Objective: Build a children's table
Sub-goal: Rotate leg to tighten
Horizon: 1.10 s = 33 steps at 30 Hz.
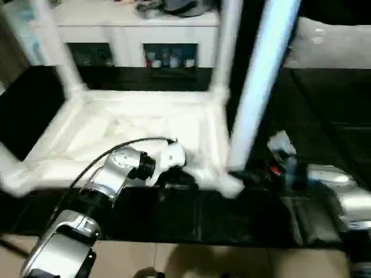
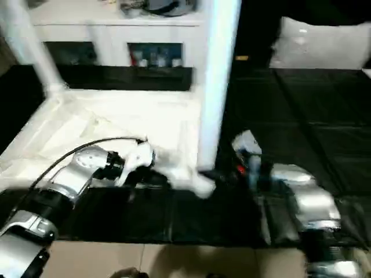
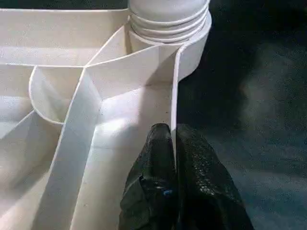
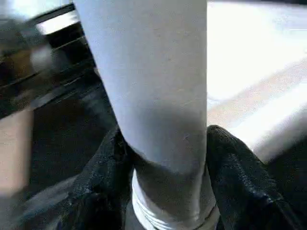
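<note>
Fitting the last leg (image 4: 158, 96) into its corner socket (image 3: 168, 28) is the step in hand. The right gripper (image 4: 168, 182) clasps the leg near its base, while the left gripper (image 3: 170, 143) is clenched on the tabletop's rim (image 3: 174, 100). Next, the leg likely needs turning until it seats fully.

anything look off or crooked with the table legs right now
One thing: the near-right leg, gripped low by the right gripper, leans off upright, its top tilting to the right, and thread rings still show at its base above the corner socket. It looks not fully screwed in. The left gripper pinches the tabletop's side wall.
</note>
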Motion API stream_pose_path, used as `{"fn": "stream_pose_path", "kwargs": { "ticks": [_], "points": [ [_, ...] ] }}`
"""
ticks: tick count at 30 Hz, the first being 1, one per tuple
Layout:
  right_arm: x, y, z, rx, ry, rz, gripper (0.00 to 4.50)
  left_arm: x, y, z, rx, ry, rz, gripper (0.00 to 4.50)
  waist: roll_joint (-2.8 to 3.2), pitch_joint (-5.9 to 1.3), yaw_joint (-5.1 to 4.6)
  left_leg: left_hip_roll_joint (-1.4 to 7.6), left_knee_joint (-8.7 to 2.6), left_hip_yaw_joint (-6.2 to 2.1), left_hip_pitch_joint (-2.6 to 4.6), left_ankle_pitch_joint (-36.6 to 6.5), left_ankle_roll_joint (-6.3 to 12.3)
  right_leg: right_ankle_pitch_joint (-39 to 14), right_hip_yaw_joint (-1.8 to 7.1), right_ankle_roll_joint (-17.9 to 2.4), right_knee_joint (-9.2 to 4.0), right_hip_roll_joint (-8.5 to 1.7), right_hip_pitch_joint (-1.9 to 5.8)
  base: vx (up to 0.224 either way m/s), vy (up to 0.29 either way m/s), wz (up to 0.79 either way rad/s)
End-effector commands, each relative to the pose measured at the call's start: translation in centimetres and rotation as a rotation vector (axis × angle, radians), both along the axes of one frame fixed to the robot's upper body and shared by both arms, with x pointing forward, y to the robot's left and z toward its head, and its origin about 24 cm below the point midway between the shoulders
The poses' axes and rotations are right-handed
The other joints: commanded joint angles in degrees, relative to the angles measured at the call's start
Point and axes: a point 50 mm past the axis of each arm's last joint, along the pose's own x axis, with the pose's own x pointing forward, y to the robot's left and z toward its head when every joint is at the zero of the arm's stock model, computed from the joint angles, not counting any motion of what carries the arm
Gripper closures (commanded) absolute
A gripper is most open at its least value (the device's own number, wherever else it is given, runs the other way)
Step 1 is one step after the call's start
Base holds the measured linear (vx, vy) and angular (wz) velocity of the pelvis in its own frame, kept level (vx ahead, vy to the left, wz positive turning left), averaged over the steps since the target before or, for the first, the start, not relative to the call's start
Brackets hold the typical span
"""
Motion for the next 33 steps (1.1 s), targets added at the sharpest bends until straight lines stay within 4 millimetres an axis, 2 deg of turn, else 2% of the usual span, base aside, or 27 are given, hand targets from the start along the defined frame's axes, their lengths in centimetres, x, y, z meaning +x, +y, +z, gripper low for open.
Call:
{"fn": "stream_pose_path", "kwargs": {
  "ticks": [1,2,3,4,5,7,8,9,10,12,16,19,21,22,24,27,28,29,31,32,33],
  "points": [
    [1.2,2.0,-0.4,0.001,0.028,-0.138,2.55,0.7,-3.2,2.7,-0.119,-0.069,0.048,4.5,-0.82,-4.21,-0.35,1.92,-4.44,-1.27,0.69,-16.5,1.09,-31.6,1.43,-4.9,-5.44,-3.37,3.38,0.0,0.0,0.0],
    [2.0,2.7,-0.6,0.003,0.03,-0.258,2.56,1.0,-4.4,3.1,-0.146,-0.069,0.102,4.5,-0.83,-4.18,-1.24,1.86,-4.35,-1.27,0.82,-17.1,0.9,-30.5,1.42,-6.0,-5.38,-3.22,2.91,0.0,0.0,0.0],
    [2.2,2.9,-0.6,0.005,0.034,-0.296,2.56,1.1,-4.9,3.2,-0.155,-0.07,0.12,4.5,-0.55,-4.17,-1.55,1.74,-4.26,-1.36,0.87,-17.6,0.71,-30.8,1.24,-6.1,-5.4,-3.29,2.98,0.0,0.0,0.0],
    [2.6,3.1,-0.7,-0.005,0.033,-0.339,2.56,1.3,-5.3,3.3,-0.163,-0.073,0.146,4.5,-0.75,-4.19,-2.19,1.49,-4.12,-1.32,1.0,-18.5,0.94,-31.6,1.04,-5.7,-5.82,-3.15,2.92,0.0,0.0,0.0],
    [3.2,3.4,-0.9,-0.011,0.035,-0.428,2.56,1.7,-6.2,3.6,-0.183,-0.095,0.215,4.5,-0.79,-4.28,-2.47,1.32,-3.98,-1.23,0.88,-18.0,1.52,-31.1,1.09,-5.5,-5.86,-3.09,3.02,0.0,0.0,0.0],
    [3.5,3.5,-1.0,-0.01,0.043,-0.477,2.56,2.0,-6.6,3.7,-0.196,-0.104,0.256,4.5,-0.68,-4.39,-2.71,1.18,-3.87,-1.06,0.73,-16.8,2.24,-29.7,1.21,-5.7,-5.97,-2.92,2.92,0.0,0.0,0.0],
    [4.0,3.7,-1.0,-0.01,0.028,-0.539,2.56,2.4,-7.6,4.2,-0.225,-0.149,0.327,4.5,-0.76,-4.55,-2.68,1.1,-3.79,-1.01,0.66,-15.9,2.69,-28.6,1.24,-5.8,-5.86,-2.95,3.05,0.0,0.0,0.0],
    [4.1,3.8,-1.0,-0.008,0.018,-0.549,2.0,2.5,-7.9,4.3,-0.23,-0.162,0.342,4.5,-0.74,-4.66,-2.67,1.23,-3.77,-0.94,0.62,-15.1,3.09,-27.1,1.35,-6.2,-5.7,-2.98,3.05,0.0,0.0,0.0],
    [4.1,3.8,-0.9,0.001,0.008,-0.556,1.86,2.5,-8.1,4.4,-0.237,-0.163,0.343,4.5,-0.8,-4.79,-2.56,1.25,-3.74,-0.93,0.6,-14.4,3.42,-25.9,1.42,-6.5,-5.61,-2.96,3.15,0.0,0.0,0.0],
    [4.2,3.8,-0.7,0.04,-0.007,-0.598,1.86,2.3,-8.3,4.6,-0.244,-0.169,0.339,4.5,-0.88,-5.07,-2.17,1.42,-3.77,-0.87,0.02,-10.7,5.02,-19.9,1.85,-8.1,-4.58,-3.04,3.58,0.0,0.0,0.0],
    [4.0,3.4,-0.3,0.068,-0.032,-0.627,1.43,2.3,-7.9,4.7,-0.219,-0.191,0.33,4.5,-0.74,-5.46,-1.47,1.54,-3.51,-0.68,0.03,-6.2,7.14,-12.4,2.11,-11.1,-3.55,-3.01,3.76,0.0,0.0,0.0],
    [3.8,3.0,-0.2,0.074,-0.043,-0.61,1.15,2.3,-7.6,4.6,-0.215,-0.191,0.325,4.5,-0.69,-5.42,-1.07,1.65,-3.51,-0.64,0.01,-5.3,8.02,-11.0,2.13,-11.6,-3.35,-2.97,3.86,0.0,0.0,0.0],
    [3.1,2.0,0.1,0.071,-0.072,-0.523,0.98,2.1,-6.8,4.1,-0.197,-0.19,0.282,4.5,-0.64,-5.34,-0.85,1.69,-3.52,-0.61,0.09,-5.9,8.15,-11.7,2.12,-11.6,-3.43,-2.99,3.87,0.0,0.0,0.0],
    [2.9,1.6,0.2,0.07,-0.079,-0.495,0.94,2.0,-6.5,3.9,-0.191,-0.191,0.266,4.5,-0.66,-5.2,-0.65,1.7,-3.63,-0.62,0.21,-7.2,8.18,-13.2,2.07,-10.9,-3.74,-2.89,3.9,0.0,0.0,0.0],
    [2.4,0.6,0.6,0.057,-0.101,-0.422,0.71,2.0,-5.7,3.5,-0.172,-0.193,0.241,4.5,-0.73,-4.97,-0.6,1.65,-3.74,-0.58,0.07,-8.9,7.63,-16.1,2.03,-10.3,-4.05,-3.04,3.99,0.0,0.0,0.0],
    [2.1,-0.3,0.8,0.032,-0.111,-0.367,0.5,1.8,-5.2,3.2,-0.167,-0.191,0.198,4.5,-0.8,-4.77,-0.49,1.72,-3.86,-0.61,0.29,-10.5,6.4,-19.7,1.98,-9.0,-4.47,-2.98,3.82,0.0,0.0,0.0],
    [1.9,-0.8,0.9,0.004,-0.117,-0.325,0.4,1.6,-4.9,3.1,-0.158,-0.193,0.156,4.5,-0.22,-4.81,-0.43,1.71,-3.9,-0.81,0.34,-11.0,6.01,-20.5,1.91,-8.8,-4.44,-3.07,3.88,0.0,0.0,0.0],
    [1.6,-1.4,1.1,-0.03,-0.125,-0.273,0.17,1.3,-4.4,2.8,-0.147,-0.185,0.121,4.5,-0.51,-4.73,-0.58,1.78,-3.87,-0.64,0.48,-11.5,5.85,-20.9,1.98,-8.5,-4.67,-2.93,3.59,0.0,0.0,0.0],
    [0.8,-2.4,1.6,-0.063,-0.13,-0.136,0.12,0.8,-3.5,2.5,-0.128,-0.179,0.036,4.5,-0.7,-4.65,-0.39,1.87,-3.94,-0.65,0.46,-12.0,5.98,-21.4,2.02,-8.4,-4.76,-2.93,3.81,0.0,0.0,0.0],
    [0.3,-2.8,2.0,-0.062,-0.123,-0.053,0.12,0.7,-2.8,2.2,-0.1,-0.171,-0.005,4.5,-0.51,-4.72,0.0,2.04,-3.89,-0.64,0.65,-12.4,6.35,-21.4,2.12,-8.6,-4.67,-3.07,3.7,0.0,0.0,0.0],
    [0.3,-2.9,2.0,-0.062,-0.123,-0.051,0.12,0.7,-2.8,2.2,-0.099,-0.171,-0.006,4.5,-0.52,-4.66,0.03,2.08,-3.88,-0.6,0.62,-12.6,6.49,-21.4,2.12,-8.8,-4.65,-3.0,3.61,0.0,0.0,0.0]
  ]
}}
